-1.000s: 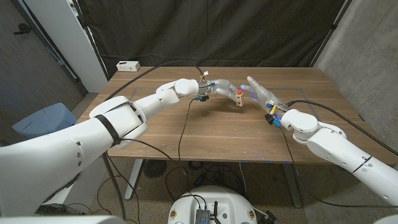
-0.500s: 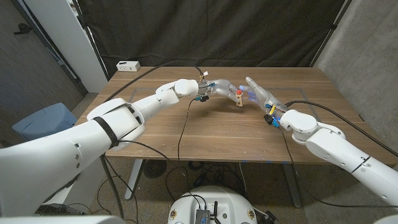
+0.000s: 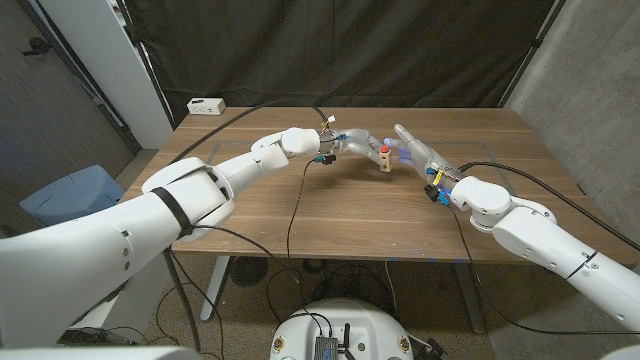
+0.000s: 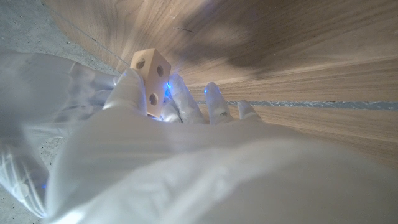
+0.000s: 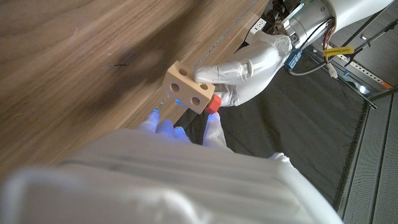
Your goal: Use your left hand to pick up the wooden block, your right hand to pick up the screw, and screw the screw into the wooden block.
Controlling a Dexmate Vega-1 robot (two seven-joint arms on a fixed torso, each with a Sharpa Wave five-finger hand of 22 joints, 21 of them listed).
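Head view: wooden block [image 3: 385, 160] (left hand [image 3: 358, 143])

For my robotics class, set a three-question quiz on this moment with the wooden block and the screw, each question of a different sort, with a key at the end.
1. True or false: the wooden block lies flat on the table with no hand near it.
2. Multiple choice: which hand grips the block? A) the left hand B) the right hand C) a person's hand
3. Fill in: the red screw shows at one ___ of the block.

Key:
1. False; the block is held up off the table between the two hands.
2. A; the left hand's fingers wrap the block.
3. End; its red head sits against the block, by the right hand's fingers.
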